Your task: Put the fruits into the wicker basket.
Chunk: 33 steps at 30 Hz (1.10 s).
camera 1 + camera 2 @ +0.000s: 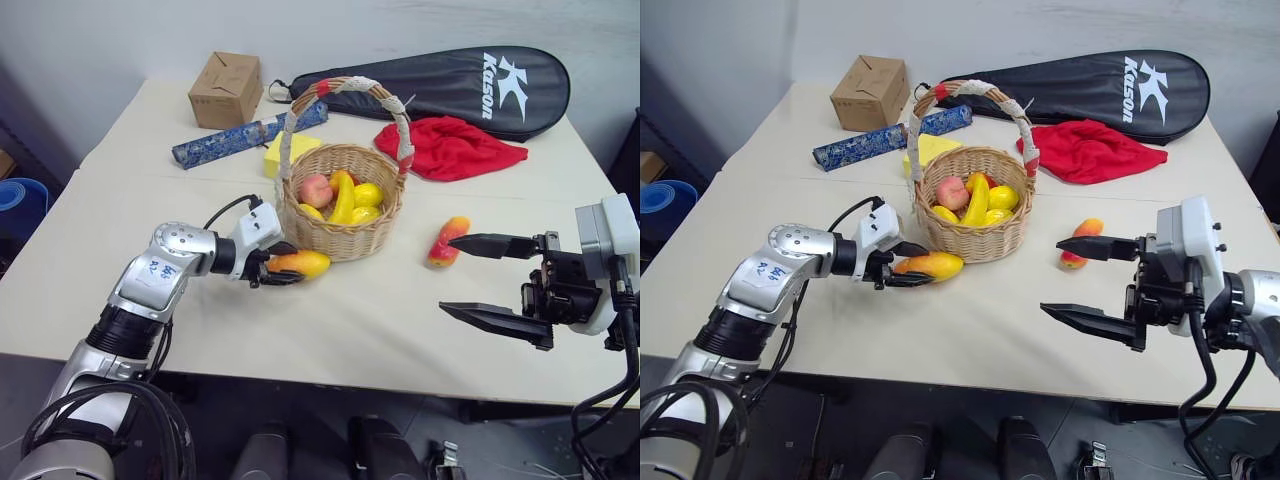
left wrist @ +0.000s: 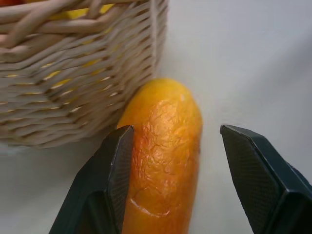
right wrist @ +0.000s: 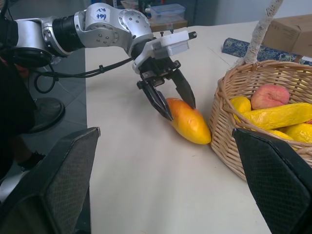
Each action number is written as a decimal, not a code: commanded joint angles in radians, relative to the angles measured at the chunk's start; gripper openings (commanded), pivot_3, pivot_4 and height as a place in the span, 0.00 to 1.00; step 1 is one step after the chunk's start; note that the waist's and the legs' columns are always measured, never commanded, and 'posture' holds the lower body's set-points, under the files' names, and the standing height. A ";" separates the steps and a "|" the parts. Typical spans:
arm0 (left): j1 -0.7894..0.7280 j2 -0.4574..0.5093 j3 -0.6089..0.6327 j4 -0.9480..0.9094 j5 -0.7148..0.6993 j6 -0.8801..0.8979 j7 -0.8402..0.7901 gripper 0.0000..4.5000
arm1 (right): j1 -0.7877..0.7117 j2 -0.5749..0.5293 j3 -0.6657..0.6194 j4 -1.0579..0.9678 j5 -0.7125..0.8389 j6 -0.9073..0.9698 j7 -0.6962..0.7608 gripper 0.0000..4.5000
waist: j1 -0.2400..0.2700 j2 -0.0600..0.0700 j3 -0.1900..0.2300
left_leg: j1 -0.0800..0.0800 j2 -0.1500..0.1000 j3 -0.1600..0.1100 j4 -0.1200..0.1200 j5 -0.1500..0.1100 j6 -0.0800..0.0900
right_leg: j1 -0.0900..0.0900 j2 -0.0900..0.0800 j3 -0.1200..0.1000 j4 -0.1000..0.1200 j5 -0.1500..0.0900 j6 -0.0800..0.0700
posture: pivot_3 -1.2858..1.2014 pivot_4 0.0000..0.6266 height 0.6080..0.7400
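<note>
Left claw: my left gripper straddles a mango, jaws apart, not yet clamped.
Mango: frame centre, against the wicker basket (handy for lifting in).
Right claw: my right gripper gapes wide, empty.

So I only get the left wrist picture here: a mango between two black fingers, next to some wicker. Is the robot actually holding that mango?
Observer: Not yet. The left gripper straddles the mango, which lies on the table against the wicker basket.
Operator: What's in the basket?
Observer: A peach, a banana and lemons.
Operator: Any fruit left elsewhere?
Observer: A second mango lies on the table to the basket's right.
Operator: And the other arm?
Observer: The right gripper hangs open near that second mango, holding nothing.
</note>
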 commanded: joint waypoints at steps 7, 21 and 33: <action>0.031 -0.014 -0.046 0.059 0.121 -0.015 0.037 0.46 | -0.024 0.011 -0.022 -0.024 0.060 -0.010 -0.033 1.00 | -0.004 0.001 -0.001 | 0.000 0.001 0.000 0.000 0.000 0.000 | 0.000 0.000 0.000 -0.001 0.000 0.000 | 0.52 0.24 1.00; -0.037 0.082 0.192 -0.271 -0.314 0.323 -0.206 0.44 | -0.057 0.006 -0.003 -0.020 0.077 0.000 -0.060 1.00 | -0.018 0.001 -0.001 | -0.005 0.002 -0.002 -0.003 -0.001 -0.001 | -0.004 0.000 -0.001 -0.004 0.000 0.000 | 0.52 0.24 1.00; -0.498 -0.224 0.182 0.253 -0.102 0.304 0.273 0.51 | -0.079 0.034 0.057 -0.019 0.028 -0.029 -0.105 1.00 | -0.008 0.001 0.000 | -0.009 -0.002 0.002 -0.001 -0.001 0.001 | -0.010 0.001 -0.002 -0.003 0.002 0.005 | 0.52 0.24 1.00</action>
